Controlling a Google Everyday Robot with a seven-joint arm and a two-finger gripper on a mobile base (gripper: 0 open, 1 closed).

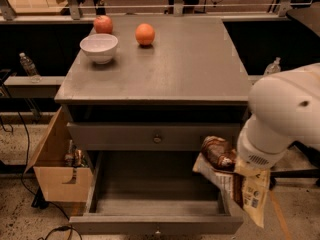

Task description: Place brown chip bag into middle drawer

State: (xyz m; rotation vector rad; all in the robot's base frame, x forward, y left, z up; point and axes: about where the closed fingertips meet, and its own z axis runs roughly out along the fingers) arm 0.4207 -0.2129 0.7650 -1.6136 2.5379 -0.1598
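Foil snack pack in mid-air: in the camera view the brown chip bag (234,186) hung crumpled over the right front corner of the open middle drawer (150,184), not yet inside it. The gripper (240,165), tucked under the robot's white arm (285,114), was largely hidden. As the bag dangled free of any support, the gripper appeared clamped on its upper part.

The bag looked light, soft and slippery, likely to fold and swing rather than hold shape. A pinch on a gathered fold near the top seemed the surest hold.

The drawer's flat grey floor offered wide room to the bag's left. Above it sat a shut drawer face (157,138). On the cabinet top (185,64), well apart, stood a white bowl (99,47), an orange fruit (145,34) and a red fruit (103,24). A cardboard box (57,176) flanked the left side.
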